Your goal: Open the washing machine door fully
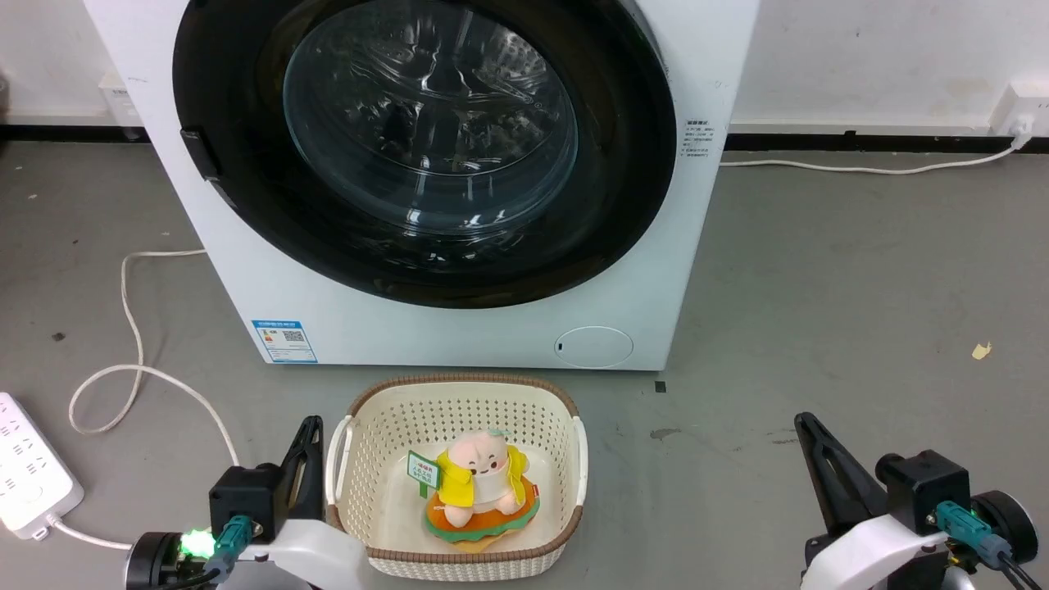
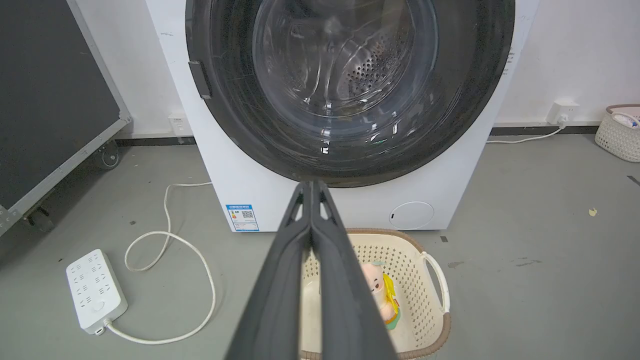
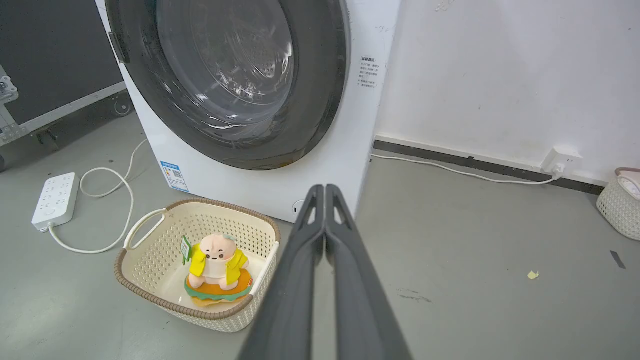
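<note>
One closed washing machine door point(image 1: 426, 147), flat against the front of the washing machine point(image 1: 508, 336), facing straight out toward the robot. Round, so without a long axis; spans nearly the machine's width. Glossy black rim, bulging clear glass bowl in the middle, perforated steel drum point(image 2: 370, 70) dimly visible behind it. Small dark latch tab point(image 1: 201, 154) on the rim's left edge. Smooth white box-shaped casing below, with a blue sticker point(image 1: 284, 340) at lower left and a small round flap point(image 1: 593, 347) at lower right. On the grey floor point(image 1: 819, 287) just in front: cream plastic basket point(image 1: 459, 387), lattice-walled, brown woven-look rim, with a plush toy point(image 1: 483, 483) in yellow sitting inside. White power strip point(image 1: 29, 471) and looping white cable point(image 1: 131, 328) to the left. Left hand point(image 1: 311, 426) just beside the basket's left rim, right hand point(image 1: 807, 422) well apart over bare floor; both low, short of the door, long dark fingers point(image 3: 300, 280) pressed together, clamped on nothing.
</note>
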Motion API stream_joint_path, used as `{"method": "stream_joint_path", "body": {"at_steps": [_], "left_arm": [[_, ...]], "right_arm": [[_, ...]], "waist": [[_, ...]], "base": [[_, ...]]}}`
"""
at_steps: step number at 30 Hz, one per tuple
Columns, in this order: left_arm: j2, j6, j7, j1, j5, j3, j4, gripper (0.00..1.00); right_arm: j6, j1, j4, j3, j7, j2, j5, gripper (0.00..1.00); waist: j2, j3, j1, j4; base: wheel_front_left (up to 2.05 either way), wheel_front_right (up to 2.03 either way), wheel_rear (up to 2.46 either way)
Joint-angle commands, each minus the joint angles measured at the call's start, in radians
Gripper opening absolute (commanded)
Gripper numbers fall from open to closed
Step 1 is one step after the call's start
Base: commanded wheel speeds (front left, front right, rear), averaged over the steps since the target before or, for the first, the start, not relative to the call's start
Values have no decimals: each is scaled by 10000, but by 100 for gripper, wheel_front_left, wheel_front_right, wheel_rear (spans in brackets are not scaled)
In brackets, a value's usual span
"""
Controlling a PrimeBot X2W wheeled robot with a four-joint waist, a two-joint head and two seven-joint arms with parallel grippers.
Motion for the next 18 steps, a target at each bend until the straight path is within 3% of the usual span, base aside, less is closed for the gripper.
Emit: {"method": "stream_joint_path", "body": {"at_steps": [1, 14, 15, 18], "left_arm": [[6, -43, 3, -150, 89, -7, -37, 0], [6, -43, 3, -150, 89, -7, -37, 0], [0, 2, 0, 3, -8, -6, 0, 100], [0, 14, -2, 10, -20, -5, 4, 100]], "right_arm": [[-15, -119, -32, -11, 7, 49, -51, 0], [-15, -119, -32, -11, 7, 49, -51, 0], [0, 2, 0, -2, 0, -2, 2, 100], [2, 4, 3, 8, -2, -2, 4, 100]], "waist": [[0, 0, 0, 0], [0, 0, 0, 0], [0, 0, 0, 0], [0, 0, 0, 0]], "base": [[0, 0, 0], [0, 0, 0], [0, 0, 0], [0, 0, 0]]}}
